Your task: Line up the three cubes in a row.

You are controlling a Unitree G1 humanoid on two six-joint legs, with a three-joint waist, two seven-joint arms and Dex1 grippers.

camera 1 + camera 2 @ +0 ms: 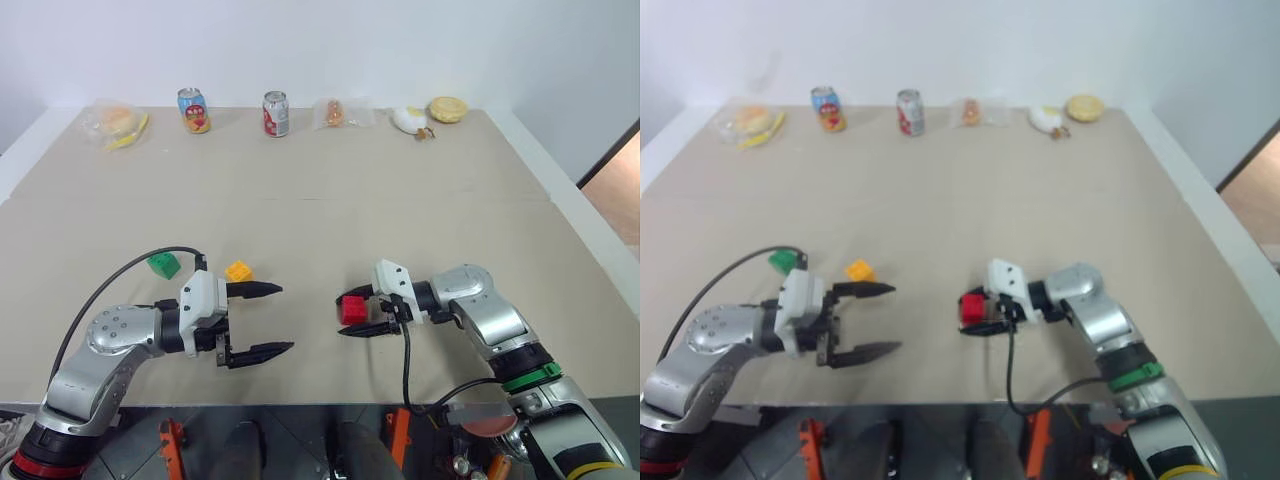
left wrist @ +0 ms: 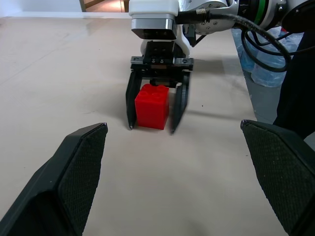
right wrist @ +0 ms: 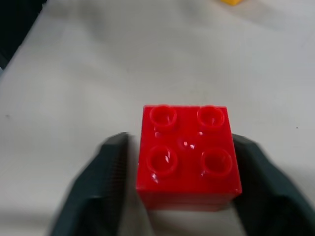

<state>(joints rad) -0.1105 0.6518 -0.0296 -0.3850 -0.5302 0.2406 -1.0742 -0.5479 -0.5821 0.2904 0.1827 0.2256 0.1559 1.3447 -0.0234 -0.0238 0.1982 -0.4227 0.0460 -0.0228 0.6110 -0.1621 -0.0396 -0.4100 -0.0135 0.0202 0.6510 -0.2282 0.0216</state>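
Red cube between parted right hand fingers.

Near on the left, left gripper level over the table, fingers spread wide, pointing right. Just beyond its far finger, yellow cube; left of that, green cube. Near centre-right, right gripper pointing left, fingers either side of red cube. Along the far edge, two drink cans among bagged food items
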